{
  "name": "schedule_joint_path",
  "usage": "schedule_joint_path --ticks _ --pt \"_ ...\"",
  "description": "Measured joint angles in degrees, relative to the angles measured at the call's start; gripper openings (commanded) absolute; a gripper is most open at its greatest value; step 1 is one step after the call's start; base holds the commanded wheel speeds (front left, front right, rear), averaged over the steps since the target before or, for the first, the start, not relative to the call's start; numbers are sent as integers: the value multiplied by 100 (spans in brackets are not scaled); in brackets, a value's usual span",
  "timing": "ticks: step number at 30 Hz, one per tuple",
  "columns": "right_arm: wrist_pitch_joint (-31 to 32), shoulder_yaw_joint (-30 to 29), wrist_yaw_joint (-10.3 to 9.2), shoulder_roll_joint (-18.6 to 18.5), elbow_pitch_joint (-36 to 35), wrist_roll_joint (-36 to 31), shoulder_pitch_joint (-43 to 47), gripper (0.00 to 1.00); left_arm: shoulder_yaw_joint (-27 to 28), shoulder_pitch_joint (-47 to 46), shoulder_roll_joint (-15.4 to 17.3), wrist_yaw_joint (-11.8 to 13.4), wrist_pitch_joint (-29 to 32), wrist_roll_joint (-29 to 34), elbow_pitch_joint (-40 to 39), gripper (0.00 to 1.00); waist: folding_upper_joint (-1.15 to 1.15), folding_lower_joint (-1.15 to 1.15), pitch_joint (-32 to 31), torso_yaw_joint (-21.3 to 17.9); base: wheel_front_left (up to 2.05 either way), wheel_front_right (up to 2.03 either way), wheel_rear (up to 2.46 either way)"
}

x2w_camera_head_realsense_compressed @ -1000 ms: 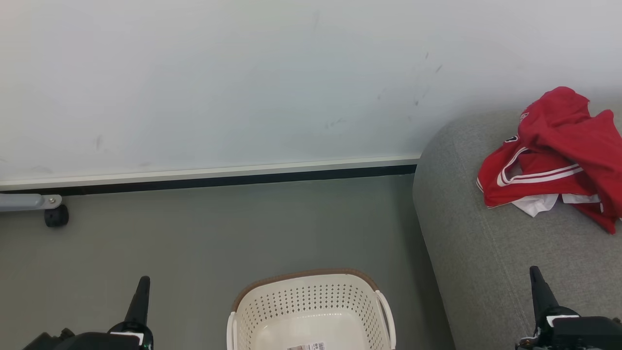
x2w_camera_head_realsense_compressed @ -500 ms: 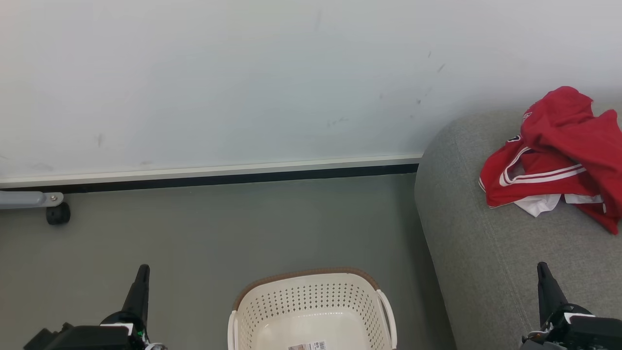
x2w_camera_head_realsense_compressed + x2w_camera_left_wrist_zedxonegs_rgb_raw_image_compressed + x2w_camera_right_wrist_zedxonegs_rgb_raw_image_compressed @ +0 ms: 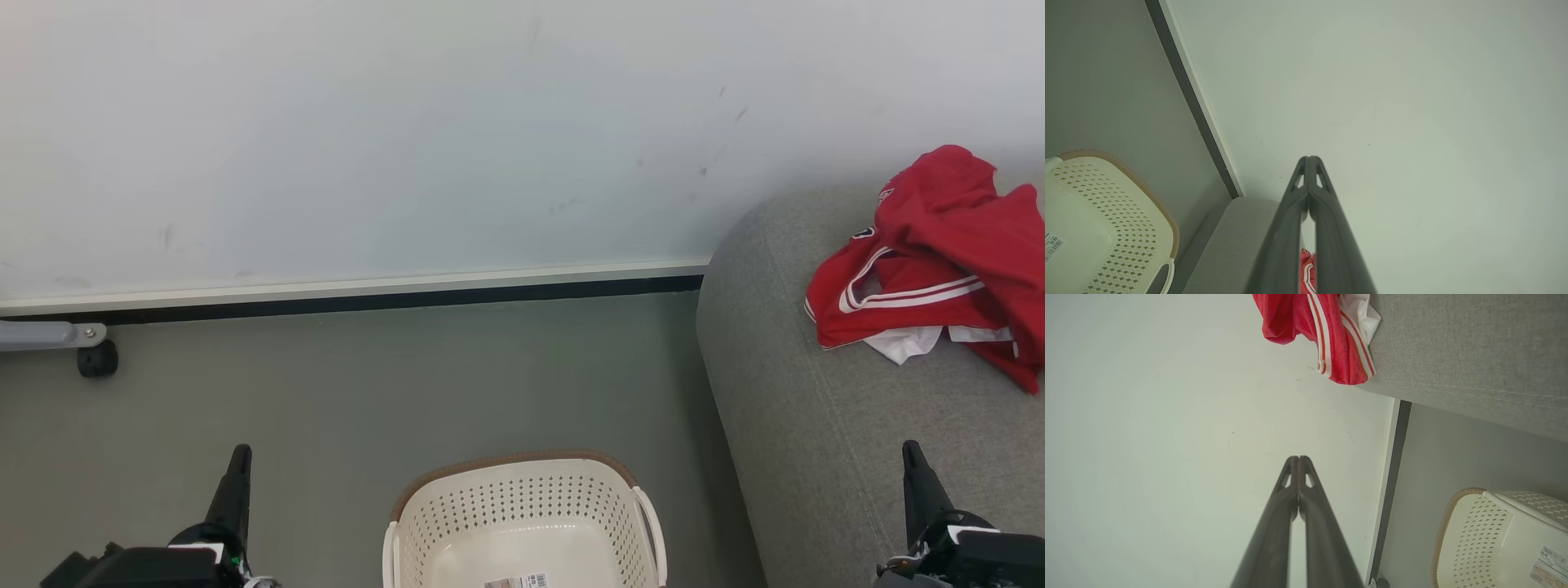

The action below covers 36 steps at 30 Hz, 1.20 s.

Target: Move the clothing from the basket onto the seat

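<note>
You have the clothing (image 3: 939,269) lying in a crumpled red heap on the seat (image 3: 816,425), at the far right of the head view, close to the pale wall (image 3: 408,122). The striped piece with its white lining sits on the left of the heap, and the plainer red one is draped over its far right side.

The basket (image 3: 522,498) stands on the grey floor (image 3: 367,392) near you, to the left of the seat's rounded end with a strip of floor between them. On its pale bottom you can see a label sticker (image 3: 516,581) (the basket's near part is cut off by the picture's edge).

Your left gripper (image 3: 239,453) hangs over the floor to the left of the basket, its fingers pressed together tip to tip. Your right gripper (image 3: 912,449) hangs over the near part of the seat, well apart from the clothing, its fingers likewise pressed together.

At the far left, a small black caster (image 3: 96,359) rests on the floor by the dark baseboard (image 3: 367,298).
</note>
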Motion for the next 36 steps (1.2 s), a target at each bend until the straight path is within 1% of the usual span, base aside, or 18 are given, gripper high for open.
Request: schedule_joint_path --ticks 36 --pt "-1 1 0 1 -1 0 0 0 -1 0 0 0 0 0 9 0 0 0 0 0 0 0 0"
